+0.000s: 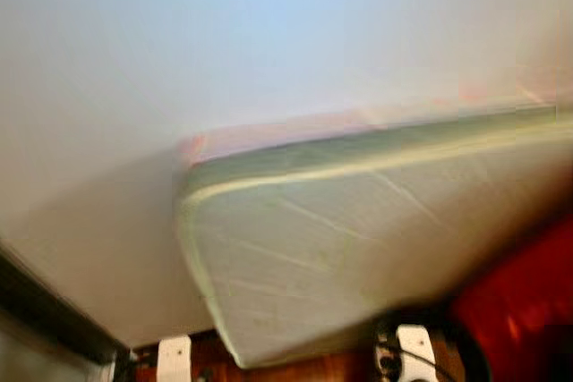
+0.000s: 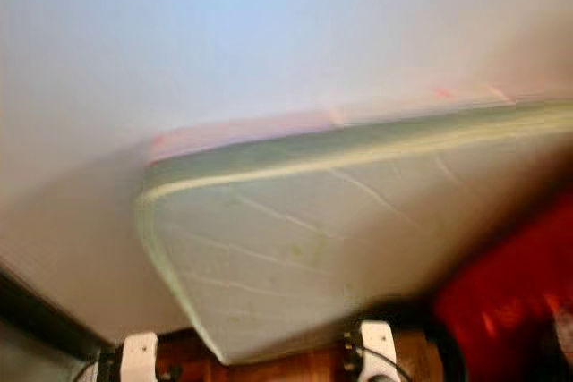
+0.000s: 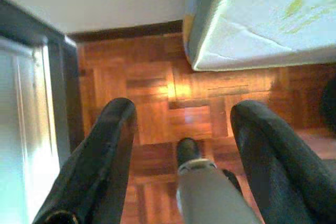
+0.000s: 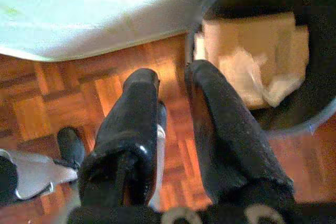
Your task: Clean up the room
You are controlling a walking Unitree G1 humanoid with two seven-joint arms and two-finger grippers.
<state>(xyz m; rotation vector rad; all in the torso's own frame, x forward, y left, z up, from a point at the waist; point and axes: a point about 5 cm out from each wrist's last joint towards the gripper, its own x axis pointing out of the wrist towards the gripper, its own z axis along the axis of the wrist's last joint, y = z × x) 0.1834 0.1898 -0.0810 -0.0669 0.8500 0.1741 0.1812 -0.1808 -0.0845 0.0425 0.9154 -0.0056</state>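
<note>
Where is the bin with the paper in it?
The dark bin stands on the wooden floor by the mattress, just ahead of the right gripper.

Both arms hang low, pointing down at the floor. Left gripper (image 3: pixel 181 129): fingers (image 3: pixel 107 150) spread wide, nothing between them; a silver leg with black foot (image 3: pixel 186 150) shows below. Right gripper (image 4: pixel 173 114): fingers (image 4: pixel 131 124) close together with a narrow gap, nothing gripped. Head view: white wrist parts at 6 o'clock (image 1: pixel 175 357).
</note>
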